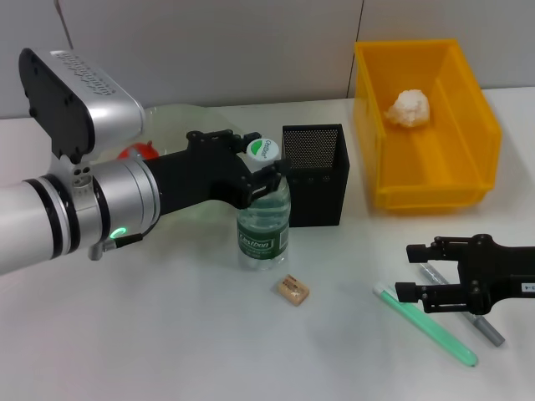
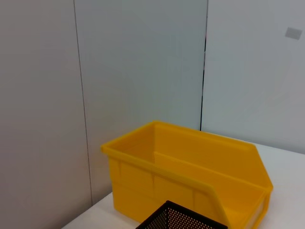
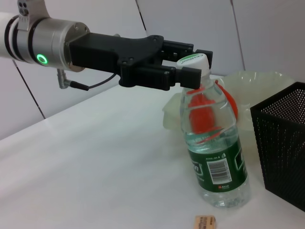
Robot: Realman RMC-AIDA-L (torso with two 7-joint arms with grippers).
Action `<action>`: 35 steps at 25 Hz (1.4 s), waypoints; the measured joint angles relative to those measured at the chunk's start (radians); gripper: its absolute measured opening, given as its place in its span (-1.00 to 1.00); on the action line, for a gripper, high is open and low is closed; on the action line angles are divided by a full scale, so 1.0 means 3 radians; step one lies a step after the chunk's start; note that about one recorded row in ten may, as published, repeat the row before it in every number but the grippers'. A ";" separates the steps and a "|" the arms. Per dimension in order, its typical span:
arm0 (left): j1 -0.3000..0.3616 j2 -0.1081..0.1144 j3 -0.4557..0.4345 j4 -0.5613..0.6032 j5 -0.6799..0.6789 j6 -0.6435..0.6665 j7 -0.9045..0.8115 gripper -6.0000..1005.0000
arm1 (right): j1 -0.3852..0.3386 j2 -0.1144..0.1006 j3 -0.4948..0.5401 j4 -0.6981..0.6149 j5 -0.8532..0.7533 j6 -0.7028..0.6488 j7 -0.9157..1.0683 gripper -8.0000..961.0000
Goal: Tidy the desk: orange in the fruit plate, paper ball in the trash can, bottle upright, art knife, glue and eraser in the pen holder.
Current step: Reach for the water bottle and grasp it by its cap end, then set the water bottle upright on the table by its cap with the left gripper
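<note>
Head view: left end effector closing on the neck of the bottle, which stands slightly tilted on the surface beside the pen holder. Eraser just in front of the bottle. Paper ball inside the trash can. Right end effector spread open, low, near a green pen.

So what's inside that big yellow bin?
A crumpled white paper ball lies in the trash can, toward its back. The rest of the floor that shows looks bare; the front wall hides the strip just behind it.
</note>
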 joint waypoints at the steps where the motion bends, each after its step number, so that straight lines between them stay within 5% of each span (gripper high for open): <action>1: -0.0010 -0.0001 0.0000 -0.0027 -0.0012 0.0000 0.0000 0.23 | 0.0000 0.0000 0.0000 0.0001 -0.0001 0.0001 0.0000 0.57; 9: -0.0017 0.0007 -0.0010 -0.0073 -0.0092 -0.0004 0.0000 -0.14 | -0.0004 0.0000 0.0005 -0.0001 -0.0032 0.0007 0.0000 0.57; 35: 0.0275 0.0020 -0.0022 0.0213 -0.0084 0.0026 -0.0040 -0.08 | 0.0007 0.0000 0.0030 -0.0004 -0.0017 0.0134 0.0018 0.57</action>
